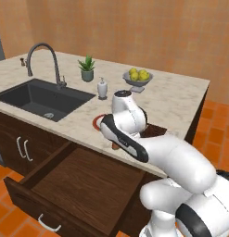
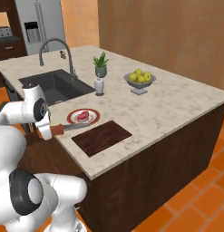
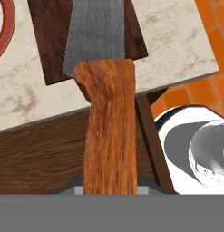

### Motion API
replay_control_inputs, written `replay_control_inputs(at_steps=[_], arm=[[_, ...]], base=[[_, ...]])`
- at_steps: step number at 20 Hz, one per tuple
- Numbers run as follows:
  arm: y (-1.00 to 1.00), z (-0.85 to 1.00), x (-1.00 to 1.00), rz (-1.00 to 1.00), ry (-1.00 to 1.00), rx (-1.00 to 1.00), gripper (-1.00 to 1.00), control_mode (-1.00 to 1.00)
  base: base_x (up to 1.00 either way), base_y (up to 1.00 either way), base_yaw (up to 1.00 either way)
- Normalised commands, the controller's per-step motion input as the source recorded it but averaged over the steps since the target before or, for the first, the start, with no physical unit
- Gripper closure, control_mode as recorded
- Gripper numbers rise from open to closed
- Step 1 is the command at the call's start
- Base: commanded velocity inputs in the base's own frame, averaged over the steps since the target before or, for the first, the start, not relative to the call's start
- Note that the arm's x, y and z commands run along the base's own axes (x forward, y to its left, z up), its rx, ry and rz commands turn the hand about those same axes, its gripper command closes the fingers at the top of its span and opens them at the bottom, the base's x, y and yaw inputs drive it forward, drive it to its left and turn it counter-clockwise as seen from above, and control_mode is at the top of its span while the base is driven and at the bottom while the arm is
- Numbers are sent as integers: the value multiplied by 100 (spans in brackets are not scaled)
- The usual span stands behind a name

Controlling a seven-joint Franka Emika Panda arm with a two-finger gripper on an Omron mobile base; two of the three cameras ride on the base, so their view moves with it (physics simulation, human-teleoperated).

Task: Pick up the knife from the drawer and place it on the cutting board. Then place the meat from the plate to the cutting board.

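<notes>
I saw the small knife with the orange-brown wooden handle (image 3: pixel 109 131) clamped in the jaws, its grey blade reaching out over the dark reddish-brown cutting board (image 3: pixel 47 41). My right base view showed the knife (image 2: pixel 68 128) held level at the marble worktop (image 2: pixel 177 102) edge, just beside the round white red-rimmed plate (image 2: pixel 93 120) carrying the red-pink meat chunk (image 2: pixel 82 116). The left base view gave me the wide dark brown wooden drawer (image 1: pixel 83 180) standing open, while the arm hid the knife there.
</notes>
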Motion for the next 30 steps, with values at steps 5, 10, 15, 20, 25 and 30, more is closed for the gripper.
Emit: replay_control_inputs(at_steps=[5, 10, 15, 20, 25, 30], arm=[[-99, -6, 91, 0, 12, 1, 100, -100], [-84, -1, 90, 1, 11, 0, 100, -100], [-11, -46, 60, 8, 11, -3, 100, -100], [-3, -88, 25, 7, 2, -6, 100, -100], [-7, -50, -4, 4, -1, -4, -100, -100], [0, 22, -8, 1, -8, 0, -100, -100]], base=[[0, 0, 0], [0, 0, 0], [0, 0, 0], [0, 0, 0], [0, 0, 0], [0, 0, 0]])
